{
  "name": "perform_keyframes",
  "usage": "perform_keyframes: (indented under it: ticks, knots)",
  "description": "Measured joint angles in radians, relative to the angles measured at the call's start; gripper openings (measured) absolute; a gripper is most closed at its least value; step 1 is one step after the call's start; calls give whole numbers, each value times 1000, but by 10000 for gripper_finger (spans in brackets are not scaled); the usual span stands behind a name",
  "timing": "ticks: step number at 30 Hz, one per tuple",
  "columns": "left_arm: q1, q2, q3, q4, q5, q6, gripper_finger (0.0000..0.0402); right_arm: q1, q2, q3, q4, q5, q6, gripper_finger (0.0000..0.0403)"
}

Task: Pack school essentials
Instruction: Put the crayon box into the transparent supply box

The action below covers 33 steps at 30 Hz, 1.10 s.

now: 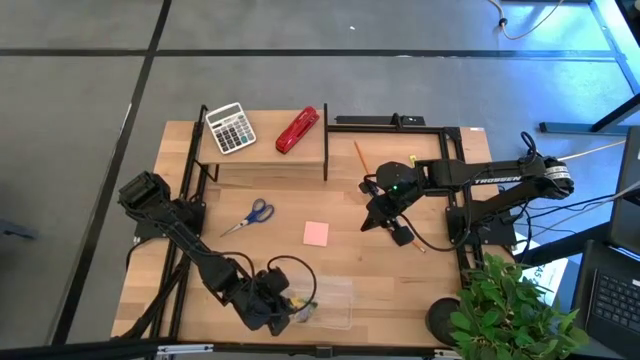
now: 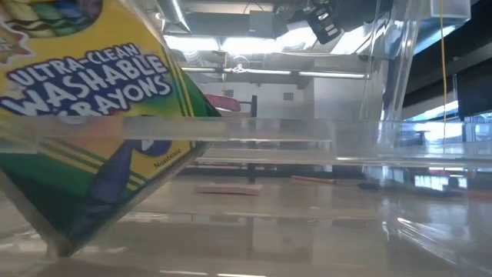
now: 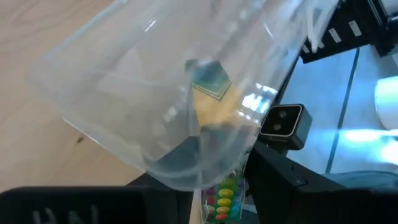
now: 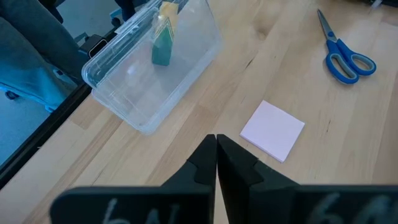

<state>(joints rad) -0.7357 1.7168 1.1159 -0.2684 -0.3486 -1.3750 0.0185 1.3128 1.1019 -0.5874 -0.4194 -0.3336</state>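
While the crayon box leans inside the clear bin, the left pincer hovers there — grip unclear; right pincer, closed and empty, likely fetches the pink sticky-note pad next.

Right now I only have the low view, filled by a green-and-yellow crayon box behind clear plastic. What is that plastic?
Observer: A clear plastic box at the table's near edge; the green-and-yellow crayon box leans inside it.
Operator: Which arm is working there?
Observer: The left hand is at that box's end. The right hand, shut, hovers farther back over bare wood.
Operator: What is not packed yet?
Observer: Blue-handled scissors and a pink square sticky-note pad lie on the wooden table, outside the box.
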Motion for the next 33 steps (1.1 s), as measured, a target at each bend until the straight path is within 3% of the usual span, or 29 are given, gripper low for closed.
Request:
perform_keyframes:
  ticks: [4, 17, 24, 29, 33]
  knots:
    - [0, 0, 0, 0, 30, -6, 124, 0, 0, 0, 0, 0, 0, 16]
    - [16, 0, 0, 83, -14, 69, 124, 0, 0, 0, 0, 0, 0, 16]
    - [9, 0, 0, 83, -158, 93, 124, 0, 0, 0, 0, 0, 0, 16]
    - [7, 0, 0, 83, -147, 103, 124, 0, 0, 0, 0, 0, 0, 16]
    - [7, 0, 0, 77, -41, 103, 124, 0, 0, 0, 0, 0, 0, 16]
